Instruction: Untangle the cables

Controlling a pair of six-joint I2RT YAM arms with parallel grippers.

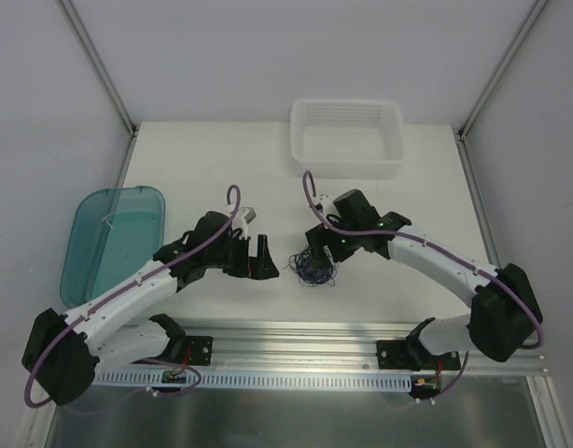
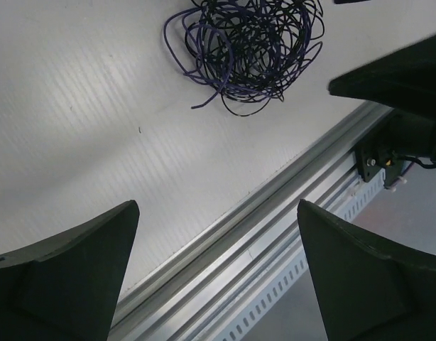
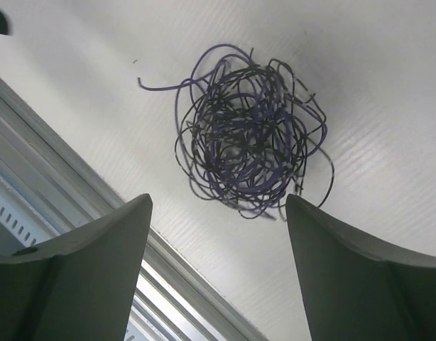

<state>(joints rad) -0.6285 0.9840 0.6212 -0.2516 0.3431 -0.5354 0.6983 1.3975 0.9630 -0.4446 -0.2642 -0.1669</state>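
The cables [image 1: 312,268] lie as one knotted clump of thin purple and black wire on the white table, between the two arms. My left gripper [image 1: 265,257] hovers just left of the clump, open and holding nothing. In the left wrist view the cables [image 2: 246,50] sit at the top, well beyond the gripper [image 2: 218,206]. My right gripper [image 1: 326,245] hangs just above and behind the clump. In the right wrist view its fingers stand wide apart, the gripper [image 3: 218,199] is open, and the cables [image 3: 250,142] rest on the table past the fingertips, free of them.
A white slotted basket [image 1: 347,138] stands at the back of the table. A teal bin [image 1: 114,238] hangs over the left edge. An aluminium rail [image 1: 296,336] runs along the near edge, close below the clump.
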